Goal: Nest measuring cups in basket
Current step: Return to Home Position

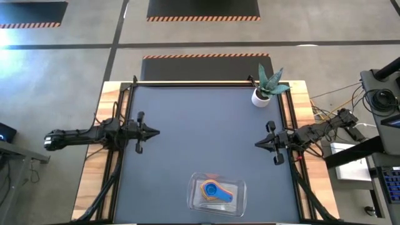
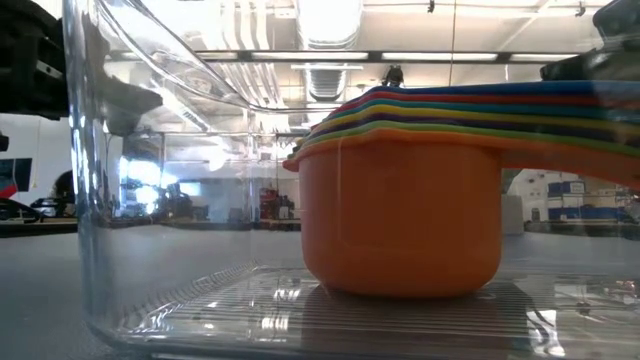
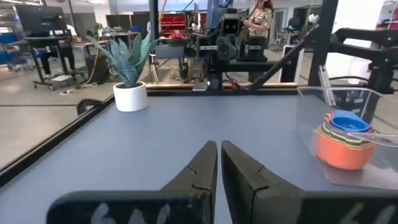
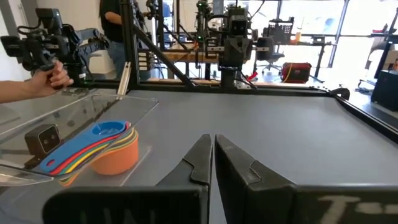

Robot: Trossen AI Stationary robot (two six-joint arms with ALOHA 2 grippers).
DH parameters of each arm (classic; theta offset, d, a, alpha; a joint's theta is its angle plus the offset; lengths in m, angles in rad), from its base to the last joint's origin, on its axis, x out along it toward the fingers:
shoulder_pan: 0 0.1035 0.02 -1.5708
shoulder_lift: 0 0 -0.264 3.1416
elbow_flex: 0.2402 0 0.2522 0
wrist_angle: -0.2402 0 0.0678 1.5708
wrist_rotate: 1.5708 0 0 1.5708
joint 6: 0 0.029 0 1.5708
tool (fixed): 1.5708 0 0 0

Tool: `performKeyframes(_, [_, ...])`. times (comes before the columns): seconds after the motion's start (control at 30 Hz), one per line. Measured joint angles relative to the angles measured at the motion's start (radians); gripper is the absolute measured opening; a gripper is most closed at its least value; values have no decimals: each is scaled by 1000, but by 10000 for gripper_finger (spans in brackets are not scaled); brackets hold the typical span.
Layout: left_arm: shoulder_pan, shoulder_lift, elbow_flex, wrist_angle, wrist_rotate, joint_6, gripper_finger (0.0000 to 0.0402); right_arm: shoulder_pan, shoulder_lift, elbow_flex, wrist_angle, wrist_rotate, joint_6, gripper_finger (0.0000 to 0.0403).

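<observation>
Sitting nested in the clear basket (image 1: 240, 187) at the lower centre of the high view, the measuring cups (image 1: 214, 190) form one rainbow stack, orange outermost and blue on top, handles layered together. The left gripper (image 1: 154, 132) at mid left and the right gripper (image 1: 257, 144) at mid right each have fingers pressed together, holding nothing

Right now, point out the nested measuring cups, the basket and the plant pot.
measuring cups (image 3: 339, 155): left wrist view, orange cup's side.
basket (image 1: 240, 190): high view, bare right side.
plant pot (image 3: 130, 98): left wrist view, white side.
</observation>
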Motion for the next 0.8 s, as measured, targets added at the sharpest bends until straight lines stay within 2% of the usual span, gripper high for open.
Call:
performKeyframes(0.17, [0, -11, 9, -22, 15, -5, 4, 0, 0, 0, 0, 0, 0, 9])
performKeyframes(0.33, [0, -69, 97, -276, 61, -10, 4, 0, 0, 0, 0, 0, 0, 9])
performKeyframes(0.4, [-1, -66, 126, -317, 57, -7, 4, 0, 0, 0, 0, 0, 0, 9])
performKeyframes(0.5, [-2, -67, 116, -288, 57, -6, 4, 0, 0, 0, -1, -1, 0, 9])
performKeyframes(0.63, [-2, -67, 36, -91, 42, 54, 4, 0, 3, 0, 0, 0, 0, 9])
performKeyframes(0.7, [-3, -61, 0, -1, -6, 73, 4, 0, 4, 0, 0, 0, 0, 9])
performKeyframes(0.8, [-3, -58, 1, -5, -33, 89, 4, 0, 7, 0, 0, 0, 0, 9])
